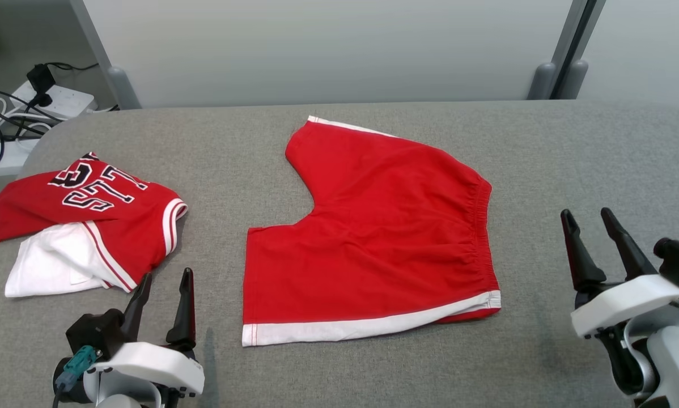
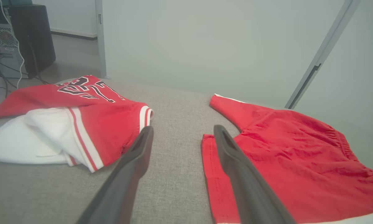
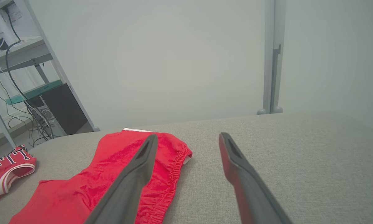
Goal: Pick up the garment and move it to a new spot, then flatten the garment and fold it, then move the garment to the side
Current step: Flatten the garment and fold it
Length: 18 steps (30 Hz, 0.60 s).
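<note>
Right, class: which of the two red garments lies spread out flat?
The plain red shorts in the middle; the lettered jersey to their left lies bunched up.

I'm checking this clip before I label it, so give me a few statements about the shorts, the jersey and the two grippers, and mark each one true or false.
1. The red shorts lie spread flat on the grey table. True.
2. The left gripper grips the shorts' hem. False: it is open and holds nothing.
3. The jersey lies to the robot's left of the shorts. True.
4. The jersey is neatly folded. False: it is crumpled, with white fabric showing.
5. The right gripper is shut. False: it is open, over bare table to the right of the shorts.
</note>
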{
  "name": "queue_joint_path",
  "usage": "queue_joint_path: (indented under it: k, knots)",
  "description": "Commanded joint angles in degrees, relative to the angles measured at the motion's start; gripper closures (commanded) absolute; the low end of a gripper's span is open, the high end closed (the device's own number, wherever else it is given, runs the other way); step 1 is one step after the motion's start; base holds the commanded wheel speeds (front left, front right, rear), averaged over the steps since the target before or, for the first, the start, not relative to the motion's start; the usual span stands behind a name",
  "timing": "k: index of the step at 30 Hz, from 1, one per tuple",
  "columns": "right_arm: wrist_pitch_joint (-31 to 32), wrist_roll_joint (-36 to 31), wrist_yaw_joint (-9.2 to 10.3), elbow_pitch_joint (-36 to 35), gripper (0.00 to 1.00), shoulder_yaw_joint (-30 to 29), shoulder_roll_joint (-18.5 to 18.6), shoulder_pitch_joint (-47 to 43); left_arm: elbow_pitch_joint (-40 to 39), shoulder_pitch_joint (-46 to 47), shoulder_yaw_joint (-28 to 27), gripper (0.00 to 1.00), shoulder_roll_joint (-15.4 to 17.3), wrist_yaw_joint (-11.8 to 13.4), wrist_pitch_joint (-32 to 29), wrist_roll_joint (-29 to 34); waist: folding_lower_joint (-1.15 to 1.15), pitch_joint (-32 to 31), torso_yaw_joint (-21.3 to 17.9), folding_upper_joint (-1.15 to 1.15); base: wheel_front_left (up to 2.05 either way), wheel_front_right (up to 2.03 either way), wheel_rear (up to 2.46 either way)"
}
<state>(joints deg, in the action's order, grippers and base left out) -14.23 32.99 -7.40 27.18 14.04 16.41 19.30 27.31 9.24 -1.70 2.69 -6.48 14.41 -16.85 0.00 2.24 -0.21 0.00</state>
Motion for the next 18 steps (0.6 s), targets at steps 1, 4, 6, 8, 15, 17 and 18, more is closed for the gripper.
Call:
queue_joint_path:
  k: [1, 4, 6, 8, 15, 17, 18]
  knots:
    - [-0.8, -1.4, -0.09, -1.9, 0.0, 0.3, 0.3, -0.2, -2.4, 0.3, -2.1, 0.0, 0.6, 0.3, 0.6, 1.2, 0.0, -0.4, 0.0, 0.0, 0.0, 0.0, 0.0]
    - [-0.8, -4.5, -0.09, -3.1, 0.0, -1.0, -1.3, -2.2, -5.2, -1.2, -3.2, 0.0, 0.4, 1.0, 0.6, 3.6, 0.0, -1.0, 0.0, 0.0, 0.0, 0.0, 0.0]
    - [-0.8, -6.1, -0.09, -3.8, 0.0, -1.9, -2.1, -3.2, -6.5, -2.1, -3.5, 0.0, 0.3, 1.4, 0.6, 4.6, 0.0, -1.3, 0.0, 0.0, 0.0, 0.0, 0.0]
    - [-0.8, -7.7, -0.09, -4.3, 0.0, -2.0, -2.6, -4.3, -7.0, -2.9, -3.2, 0.0, 0.2, 1.5, 0.6, 5.5, 0.0, -1.5, 0.0, 0.0, 0.0, 0.0, 0.0]
    - [-0.8, -11.4, -0.09, -5.2, 0.0, -3.8, -4.0, -7.9, -8.6, -5.6, -2.1, 0.0, 0.2, 3.0, 0.6, 6.6, 0.0, -2.4, 0.4, 0.0, 0.0, 0.0, 0.0]
    - [-0.8, -12.7, -0.09, -5.5, 0.0, -4.4, -4.3, -8.9, -8.8, -6.2, -1.7, 0.0, 0.2, 3.4, 0.6, 6.9, 0.0, -2.6, 0.6, 0.0, 0.0, 0.0, 0.0]
    - [-0.8, -13.1, -0.09, -5.7, 0.0, -4.7, -4.6, -9.3, -8.9, -6.5, -1.6, 0.0, 0.2, 3.6, 0.6, 6.9, 0.0, -2.6, 0.6, 0.0, 0.0, 0.0, 0.0]
